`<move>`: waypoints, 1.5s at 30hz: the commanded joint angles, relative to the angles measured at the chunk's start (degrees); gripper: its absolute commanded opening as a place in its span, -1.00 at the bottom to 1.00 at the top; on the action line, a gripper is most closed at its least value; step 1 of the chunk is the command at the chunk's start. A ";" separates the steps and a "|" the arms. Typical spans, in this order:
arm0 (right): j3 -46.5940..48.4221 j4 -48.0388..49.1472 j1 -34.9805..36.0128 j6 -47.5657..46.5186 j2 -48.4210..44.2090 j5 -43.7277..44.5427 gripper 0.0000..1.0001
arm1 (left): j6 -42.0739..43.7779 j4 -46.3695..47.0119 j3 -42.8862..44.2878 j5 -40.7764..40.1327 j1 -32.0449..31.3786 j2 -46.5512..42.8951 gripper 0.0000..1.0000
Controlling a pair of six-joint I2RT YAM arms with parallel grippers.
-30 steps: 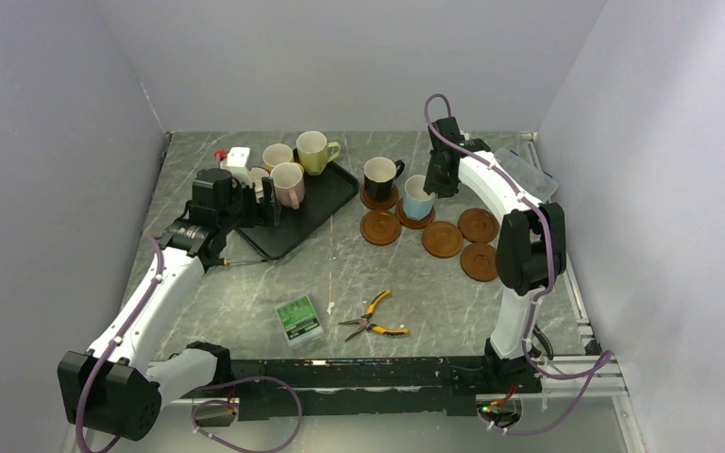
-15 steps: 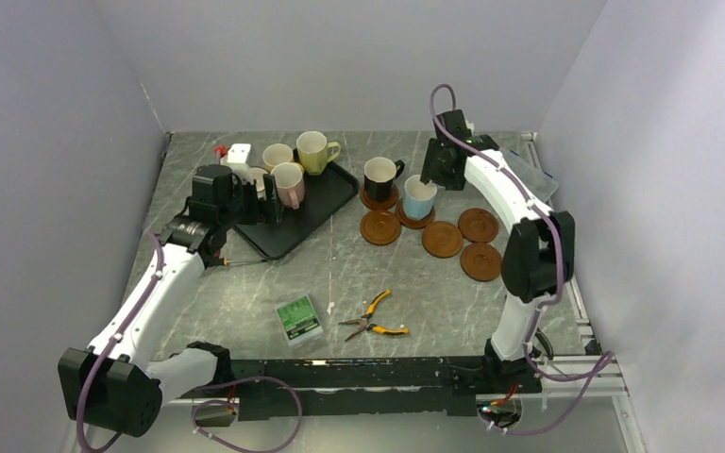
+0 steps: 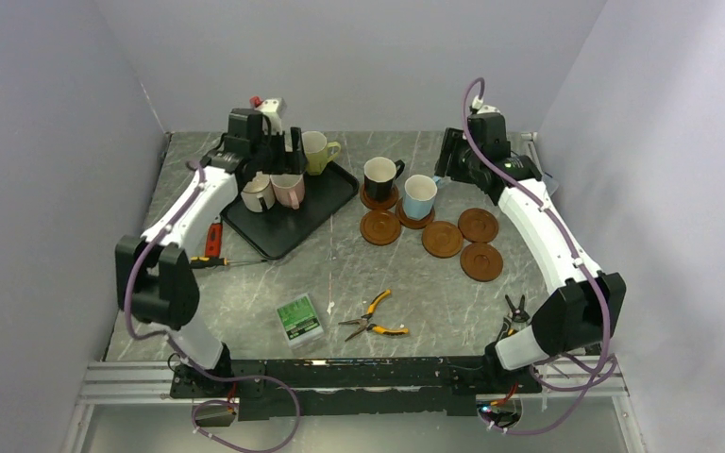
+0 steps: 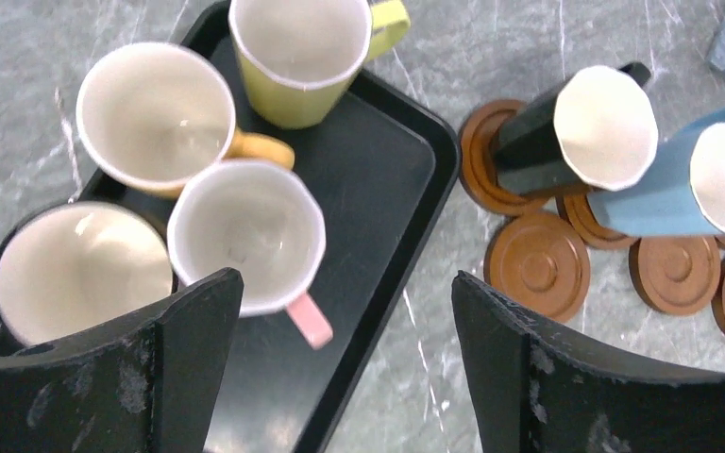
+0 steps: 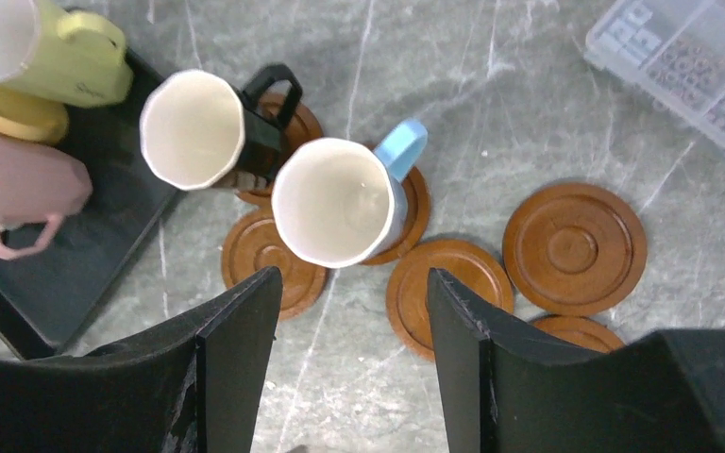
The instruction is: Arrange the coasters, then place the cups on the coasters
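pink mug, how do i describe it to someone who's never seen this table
Start at the black tray on the left half of the table, where four mugs stand. The pink mug borders the tray's bare part, beside the cream-white mug and the yellow-orange mug. It alone has a pink outside and handle.

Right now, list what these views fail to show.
Top view: yellow-orange mug hidden under the left hand; green box print too small to read.
Right wrist view: one coaster mostly behind the right hand; clear plastic box cut off by the edge.
Left wrist view: cream-white mug partly behind a finger.
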 commanded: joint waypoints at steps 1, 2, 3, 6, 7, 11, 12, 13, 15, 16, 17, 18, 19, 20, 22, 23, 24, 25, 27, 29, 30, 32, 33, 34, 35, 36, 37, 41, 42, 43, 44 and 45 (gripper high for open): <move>-4.70 5.56 -1.06 -1.17 -2.67 -4.55 0.23 | 3.22 3.07 9.51 3.07 0.17 6.89 0.74; -5.44 6.06 -1.18 -1.08 -2.90 -5.46 0.23 | 4.30 2.81 11.80 2.93 0.13 9.04 0.74; -6.00 6.49 -1.35 -1.06 -2.97 -5.96 0.22 | 5.44 2.24 13.93 2.47 0.16 11.31 0.73; -7.18 7.54 -1.47 -0.81 -2.85 -9.07 0.21 | 8.36 1.17 20.30 1.19 0.18 17.30 0.66; -7.39 7.85 -1.54 -0.77 -2.71 -9.78 0.20 | 9.42 1.15 22.05 1.73 0.18 19.28 0.63; -8.06 8.79 -1.55 -0.57 -2.02 -12.23 0.18 | 13.79 -0.50 29.83 5.03 0.18 26.85 0.52; -8.03 8.89 -1.50 -0.50 -1.72 -12.80 0.18 | 14.93 -1.08 31.88 5.38 0.24 28.69 0.51; -8.00 9.10 -1.51 -0.34 -1.45 -13.59 0.17 | 15.74 -1.60 34.29 5.90 0.37 30.88 0.49; -8.03 9.36 -1.55 -0.15 -1.05 -14.82 0.17 | 17.08 -2.33 37.30 6.99 0.87 33.54 0.49; -8.08 9.46 -1.50 -0.05 -1.02 -15.37 0.16 | 17.58 -2.31 38.48 7.98 1.22 34.68 0.48; -8.11 9.46 -1.56 -0.09 -1.01 -15.70 0.16 | 18.05 -2.32 39.59 9.31 1.87 35.73 0.46; -8.17 9.34 -1.54 -0.06 -1.06 -15.84 0.15 | 18.67 -2.68 40.78 10.68 2.31 36.86 0.45; -8.24 9.17 -1.55 -0.15 -1.16 -15.76 0.15 | 19.35 -3.21 41.83 11.26 2.51 37.69 0.45; -8.35 9.04 -1.56 -0.23 -1.46 -15.60 0.15 | 20.20 -3.77 42.82 11.75 2.77 38.56 0.44; -8.61 8.72 -1.49 -0.36 -1.98 -15.18 0.15 | 21.83 -4.36 43.95 12.51 3.11 39.88 0.44; -8.64 8.55 -1.50 -0.44 -2.24 -14.98 0.15 | 22.57 -4.57 44.26 12.46 3.23 40.48 0.45; -8.67 8.43 -1.49 -0.49 -2.51 -14.91 0.15 | 23.20 -4.60 44.63 11.95 3.37 40.83 0.45; -8.71 8.35 -1.52 -0.53 -2.73 -14.96 0.15 | 23.50 -4.46 44.84 11.41 3.61 41.16 0.45; -8.64 8.30 -1.55 -0.54 -2.85 -15.22 0.15 | 23.85 -3.55 44.75 11.80 4.09 41.51 0.46; -8.64 8.37 -1.55 -0.49 -2.86 -15.72 0.15 | 24.73 -3.46 45.48 12.74 4.30 42.10 0.46; -8.68 8.47 -1.54 -0.45 -2.74 -15.93 0.15 | 25.18 -3.87 46.30 12.84 4.31 42.61 0.46; -8.70 8.65 -1.55 -0.23 -2.37 -16.52 0.14 | 25.73 -4.68 47.32 13.40 4.31 43.54 0.46; -8.75 8.70 -1.51 -0.09 -2.15 -16.84 0.14 | 26.14 -4.69 47.28 13.74 4.31 43.62 0.46; -8.79 8.88 -1.56 0.08 -1.98 -17.15 0.14 | 26.46 -4.34 47.16 13.89 4.31 43.69 0.47; -8.83 9.04 -1.56 0.12 -1.76 -17.46 0.14 | 27.21 -4.37 47.26 14.06 4.31 43.95 0.47; -8.96 9.18 -1.56 0.21 -1.64 -17.71 0.13 | 27.72 -4.64 47.65 13.98 4.31 44.42 0.47; -9.05 9.24 -1.54 0.27 -1.55 -17.87 0.13 | 28.11 -5.08 48.36 13.84 4.39 45.06 0.46; -8.99 8.76 -1.53 0.17 -1.41 -17.87 0.12 | 28.50 -5.85 50.97 13.42 4.74 47.10 0.40; -9.05 8.75 -1.56 0.10 -1.45 -17.78 0.10 | 28.37 -5.63 51.13 14.08 4.75 47.22 0.33; -9.20 8.77 -1.56 0.11 -1.53 -17.67 0.09 | 28.12 -5.15 51.01 14.91 4.75 47.17 0.26; -9.17 8.82 -1.55 0.13 -1.54 -17.65 0.07 | 27.93 -4.54 50.62 15.67 4.75 46.92 0.22; -9.24 8.83 -1.56 0.09 -1.47 -17.64 0.06 | 27.59 -3.77 50.09 15.96 4.67 46.58 0.17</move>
